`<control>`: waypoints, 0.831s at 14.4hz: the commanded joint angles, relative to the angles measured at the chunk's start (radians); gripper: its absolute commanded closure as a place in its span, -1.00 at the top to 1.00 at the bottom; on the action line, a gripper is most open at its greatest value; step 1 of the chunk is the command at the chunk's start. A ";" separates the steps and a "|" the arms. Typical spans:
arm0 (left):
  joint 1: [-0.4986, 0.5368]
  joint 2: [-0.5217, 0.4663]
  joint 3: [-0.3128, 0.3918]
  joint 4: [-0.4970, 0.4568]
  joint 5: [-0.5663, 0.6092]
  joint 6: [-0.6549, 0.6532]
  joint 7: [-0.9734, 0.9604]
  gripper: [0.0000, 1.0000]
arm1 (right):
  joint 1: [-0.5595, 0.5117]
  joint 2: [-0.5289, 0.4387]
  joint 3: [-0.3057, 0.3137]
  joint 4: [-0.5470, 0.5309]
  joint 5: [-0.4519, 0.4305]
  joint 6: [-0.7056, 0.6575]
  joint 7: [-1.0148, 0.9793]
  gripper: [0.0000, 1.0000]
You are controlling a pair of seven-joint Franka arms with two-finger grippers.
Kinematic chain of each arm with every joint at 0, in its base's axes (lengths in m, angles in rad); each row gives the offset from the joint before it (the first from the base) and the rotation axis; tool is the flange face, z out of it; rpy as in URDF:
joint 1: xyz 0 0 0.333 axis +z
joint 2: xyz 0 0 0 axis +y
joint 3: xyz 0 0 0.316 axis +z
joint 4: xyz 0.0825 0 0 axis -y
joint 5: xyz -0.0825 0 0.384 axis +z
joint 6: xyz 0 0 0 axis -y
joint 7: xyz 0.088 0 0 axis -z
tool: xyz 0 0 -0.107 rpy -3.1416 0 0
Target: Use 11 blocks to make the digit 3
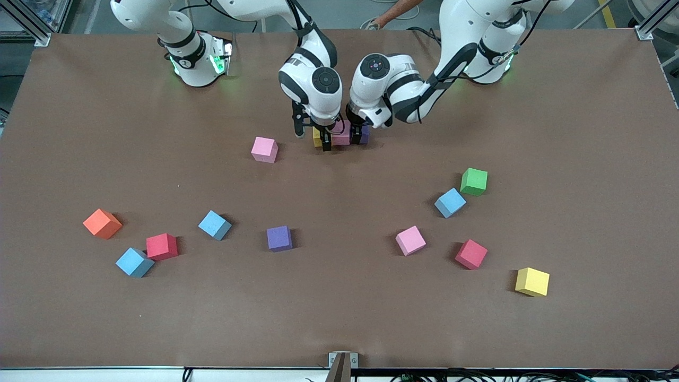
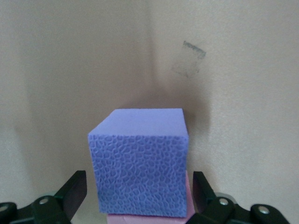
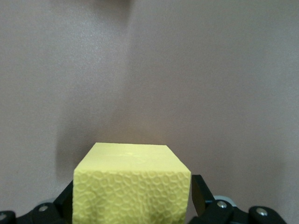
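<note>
Three cubes sit in a touching row near the robots' bases: a yellow cube (image 1: 317, 137), a pink cube (image 1: 342, 135) and a purple cube (image 1: 363, 133). The right gripper (image 1: 314, 133) straddles the yellow cube with jaws spread wide, fingers clear of its sides; the left gripper (image 1: 358, 129) likewise stands open around the purple one (in the left wrist view the gaps on both flanks are plain). Eleven more task blocks lie scattered from about four to eight o'clock of that row, the nearest a loose pink block (image 1: 264, 149) at roughly eight. The foam looks light, matte and slightly yielding, probably not slippery; pinch any cube across two flat, parallel faces, gently.
</note>
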 commanded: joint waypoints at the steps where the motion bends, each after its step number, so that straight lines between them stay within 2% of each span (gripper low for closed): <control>1: -0.011 -0.062 -0.008 -0.006 0.046 -0.049 -0.203 1.00 | 0.005 -0.015 -0.005 0.001 0.015 -0.026 -0.017 1.00; 8: 0.000 -0.196 -0.017 0.006 0.039 -0.188 -0.196 1.00 | 0.004 -0.076 -0.010 0.007 0.016 -0.110 -0.031 1.00; 12: 0.034 -0.197 -0.017 0.122 0.033 -0.320 -0.150 1.00 | -0.010 -0.137 -0.018 0.005 0.015 -0.162 -0.064 1.00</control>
